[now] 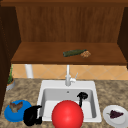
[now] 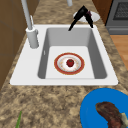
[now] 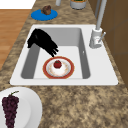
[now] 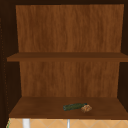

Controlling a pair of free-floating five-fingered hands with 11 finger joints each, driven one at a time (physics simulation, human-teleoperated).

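Observation:
My left hand hangs at the front left corner of the white sink, beside a blue plate. In the right side view its straight fingers slope down toward a red-rimmed plate that carries a small red fruit. My right hand hovers over the sink's right part. In the left side view this right hand points down with its fingers spread, holding nothing. A big red ball covers the sink's front.
The blue plate holds a piece of brown meat. A white plate with dark grapes lies right of the sink. The faucet stands behind the basin. A cucumber and a brown lump rest on the lower shelf.

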